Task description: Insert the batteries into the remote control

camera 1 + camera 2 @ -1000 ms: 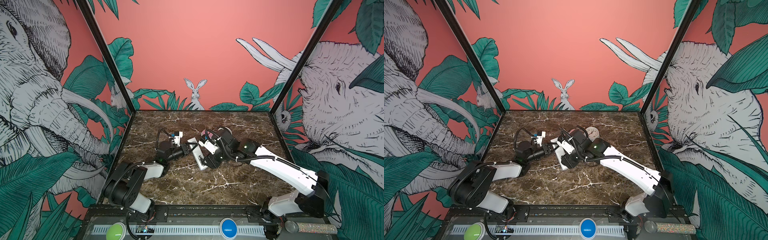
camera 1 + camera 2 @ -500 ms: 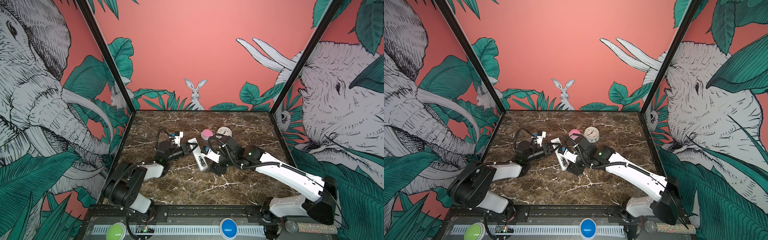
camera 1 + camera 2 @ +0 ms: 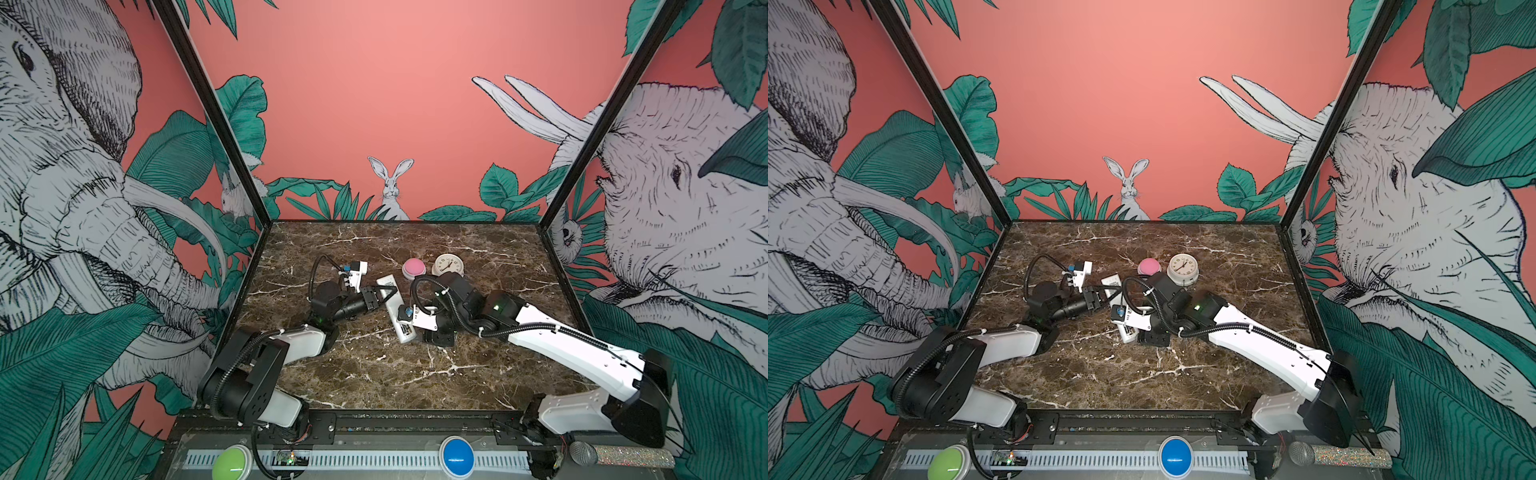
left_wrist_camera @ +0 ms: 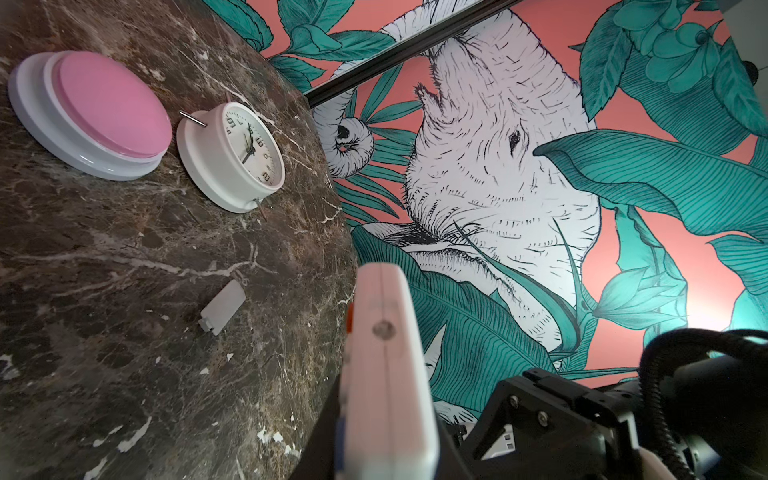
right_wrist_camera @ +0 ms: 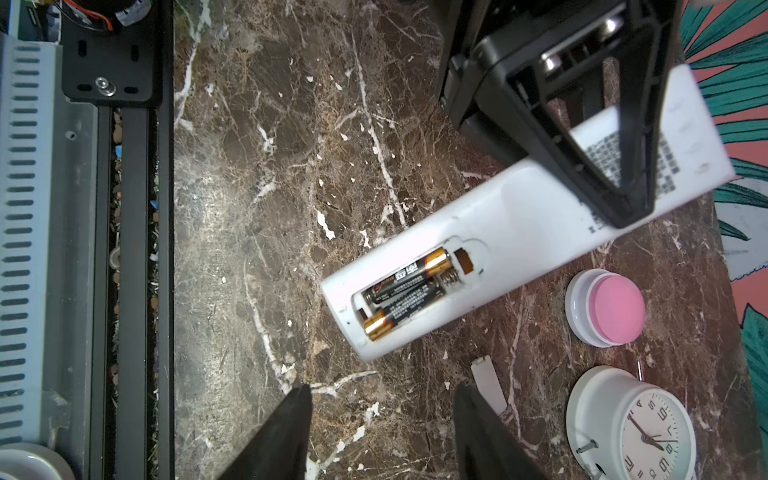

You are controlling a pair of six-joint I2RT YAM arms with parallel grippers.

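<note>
So here's where it's at. The remote control (image 3: 394, 305) is pretty much dead centre of the frame in both top views, a bit below the middle. It lies back-side up and runs mostly up-and-down the picture. The left end effector (image 3: 383, 296) comes in from the left of the frame and is clamped tight across the remote's upper end, the one with the printed label. Can't really tell whether the lower end rests on the desk (image 3: 374, 374) or floats just above it.

The battery recess is uncovered. The right wrist view shows both batteries (image 5: 409, 274) sitting in it side by side, gold ends pointing opposite ways.

The right end effector (image 5: 382, 432) has its fingers (image 5: 286, 436) spread apart with only bare marble between them. It hangs close to the battery end of the remote without touching it.

A small white battery cover (image 5: 484, 376) lies flat on the desk, apart from the remote and partly hidden behind one of the right fingers. Just up and right of the remote in the top views, a pink dome button (image 3: 413, 267) and a white clock (image 3: 446, 264) sit side by side.
</note>
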